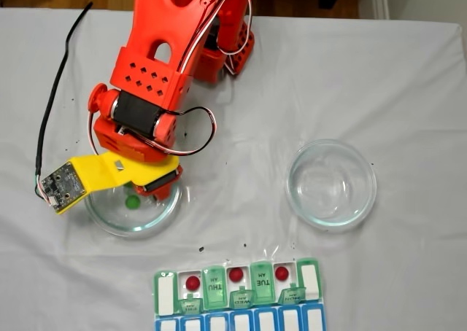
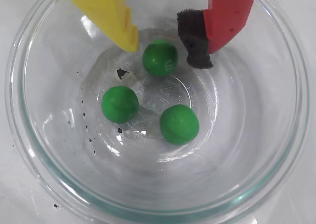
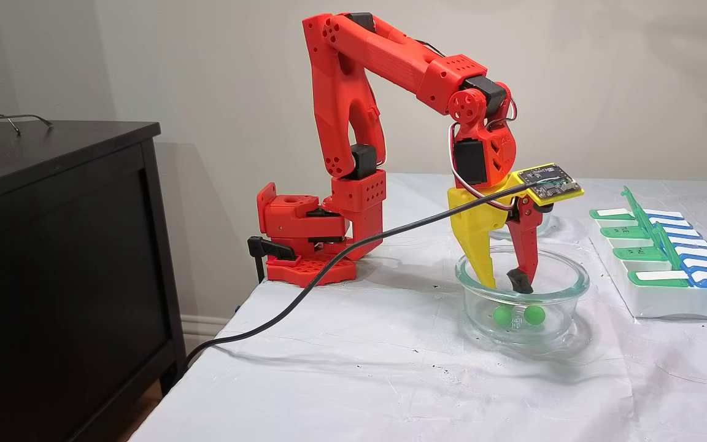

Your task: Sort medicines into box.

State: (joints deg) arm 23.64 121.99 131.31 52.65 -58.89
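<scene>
In the wrist view the gripper [image 2: 168,51] hangs inside a glass dish [image 2: 276,150], jaws apart and empty, straddling one of three green pills [image 2: 160,57] without touching it. In a fixed view from above, three red pills [image 1: 193,283] sit in open compartments of the pill box [image 1: 310,280]; a second dish [image 1: 332,185] stands apart. In a fixed view from the side, both fingertips [image 3: 486,279] dip below the rim.
</scene>
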